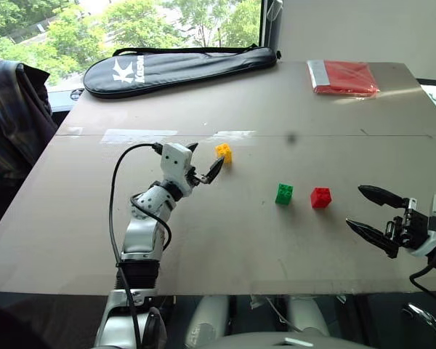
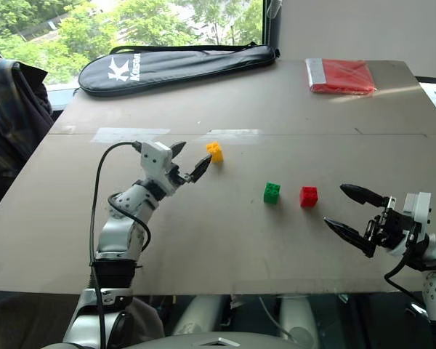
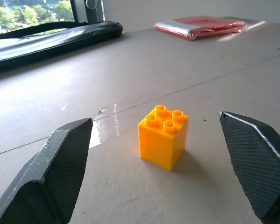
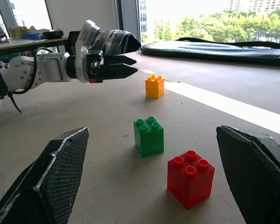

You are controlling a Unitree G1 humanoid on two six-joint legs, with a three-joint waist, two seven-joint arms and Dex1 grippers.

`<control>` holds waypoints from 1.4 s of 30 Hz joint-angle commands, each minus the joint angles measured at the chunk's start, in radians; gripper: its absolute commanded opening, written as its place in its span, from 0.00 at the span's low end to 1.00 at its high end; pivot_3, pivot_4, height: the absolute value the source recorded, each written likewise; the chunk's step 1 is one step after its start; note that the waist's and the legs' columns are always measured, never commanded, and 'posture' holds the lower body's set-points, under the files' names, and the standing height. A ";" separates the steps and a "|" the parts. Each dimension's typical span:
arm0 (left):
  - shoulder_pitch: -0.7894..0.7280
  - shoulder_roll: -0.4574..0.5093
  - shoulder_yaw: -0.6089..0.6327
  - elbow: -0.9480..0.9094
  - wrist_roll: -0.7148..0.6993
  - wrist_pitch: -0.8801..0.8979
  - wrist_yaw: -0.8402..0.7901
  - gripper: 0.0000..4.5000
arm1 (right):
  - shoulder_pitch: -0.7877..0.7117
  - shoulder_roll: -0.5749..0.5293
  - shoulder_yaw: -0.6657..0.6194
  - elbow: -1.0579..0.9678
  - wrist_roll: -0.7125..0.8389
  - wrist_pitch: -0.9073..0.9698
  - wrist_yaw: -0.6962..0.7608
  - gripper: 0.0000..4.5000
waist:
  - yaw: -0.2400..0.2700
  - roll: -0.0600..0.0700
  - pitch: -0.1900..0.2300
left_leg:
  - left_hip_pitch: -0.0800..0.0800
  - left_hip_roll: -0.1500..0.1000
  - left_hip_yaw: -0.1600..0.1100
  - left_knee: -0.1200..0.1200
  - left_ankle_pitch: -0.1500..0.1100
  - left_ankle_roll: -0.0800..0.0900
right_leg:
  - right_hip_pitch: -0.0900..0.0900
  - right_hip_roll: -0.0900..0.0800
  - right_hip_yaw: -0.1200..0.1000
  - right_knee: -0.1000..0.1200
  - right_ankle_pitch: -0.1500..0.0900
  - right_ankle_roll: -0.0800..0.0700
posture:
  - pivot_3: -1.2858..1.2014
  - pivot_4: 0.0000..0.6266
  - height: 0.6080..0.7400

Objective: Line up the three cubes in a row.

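Step in hand, by my reading: fetching the stray yellow cube (image 1: 224, 152). Green cube (image 1: 284, 193) and red cube (image 1: 320, 197) sit just beside each other; taking green as landmark, yellow lies apart, farther up the table (image 1: 225, 240). Left gripper (image 1: 203, 166) spread, empty, fingers still short of yellow. Next: reach it, close, carry into line. Right gripper (image 1: 372, 213) spread, idle beyond red; its wrist is cut off at the frame edge.

Broad grey-brown table (image 1: 225, 240), a pale tape strip (image 1: 138, 135) across it; beyond the table's far edge a window (image 1: 131, 25) full of sunlit green trees; right of the window a plain pale wall (image 1: 349, 29); daylight glare on the tabletop.
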State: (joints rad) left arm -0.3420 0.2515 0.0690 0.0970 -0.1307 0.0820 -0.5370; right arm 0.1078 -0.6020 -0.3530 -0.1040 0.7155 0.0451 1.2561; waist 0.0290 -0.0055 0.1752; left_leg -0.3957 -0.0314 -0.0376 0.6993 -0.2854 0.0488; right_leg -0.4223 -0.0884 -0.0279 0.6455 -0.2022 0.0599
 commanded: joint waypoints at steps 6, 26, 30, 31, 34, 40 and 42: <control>-0.056 -0.011 -0.084 0.097 0.047 -0.017 0.025 0.99 | -0.015 -0.012 -0.021 -0.050 0.022 0.030 -0.011 1.00 | -0.004 0.000 0.000 | 0.000 0.000 0.000 0.000 0.000 0.000 | 0.000 0.000 0.000 0.000 0.000 0.000 | 0.52 0.24 0.65; -0.241 0.081 -0.061 0.577 0.003 -0.313 -0.211 0.99 | 0.007 -0.010 -0.026 -0.041 0.014 0.007 -0.005 1.00 | -0.014 0.000 0.000 | 0.000 0.000 0.000 0.000 0.000 0.000 | 0.000 0.000 -0.001 0.001 0.000 0.000 | 0.52 0.24 0.65; -0.365 0.139 -0.066 0.821 0.029 -0.402 -0.318 0.99 | -0.005 -0.015 -0.025 -0.033 0.012 0.007 0.001 1.00 | -0.014 0.000 0.000 | 0.000 0.000 0.001 0.000 0.000 0.000 | 0.000 0.001 -0.001 0.001 0.000 0.000 | 0.52 0.24 0.65; -0.390 0.147 -0.067 0.868 0.030 -0.415 -0.343 0.99 | -0.007 -0.014 -0.025 -0.033 0.011 0.007 0.001 1.00 | -0.015 0.000 0.000 | 0.000 0.000 0.001 0.000 0.000 0.000 | 0.000 0.001 -0.001 0.001 0.000 0.000 | 0.52 0.24 0.65; -0.444 0.160 -0.071 0.972 0.043 -0.454 -0.390 0.99 | -0.008 -0.013 -0.023 -0.033 0.010 0.007 0.002 1.00 | -0.016 0.000 0.000 | 0.000 0.000 0.001 0.000 0.000 0.000 | 0.000 0.001 -0.001 0.001 0.000 0.000 | 0.52 0.24 0.65; -0.546 0.171 -0.080 1.108 0.079 -0.469 -0.460 0.99 | -0.004 -0.002 -0.018 -0.040 0.005 0.000 0.000 1.00 | -0.016 0.000 0.000 | 0.000 0.000 0.001 0.000 0.000 0.000 | 0.000 0.001 -0.001 0.002 0.000 0.000 | 0.52 0.24 0.65; -0.566 0.165 -0.079 1.127 0.086 -0.473 -0.476 0.99 | -0.004 -0.001 -0.019 -0.039 0.004 -0.002 0.000 1.00 | -0.016 0.000 0.000 | 0.000 0.000 0.001 0.000 0.000 0.000 | 0.000 0.001 -0.001 0.002 0.000 0.001 | 0.52 0.24 0.65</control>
State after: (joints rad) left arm -0.8945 0.4130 -0.0084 1.2075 -0.0598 -0.3766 -0.9935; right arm 0.1039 -0.6020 -0.3556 -0.1209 0.7109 0.0605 1.2554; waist 0.0131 -0.0059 0.1749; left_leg -0.3954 -0.0317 -0.0366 0.6995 -0.2855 0.0493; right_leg -0.4226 -0.0873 -0.0291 0.6474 -0.2021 0.0604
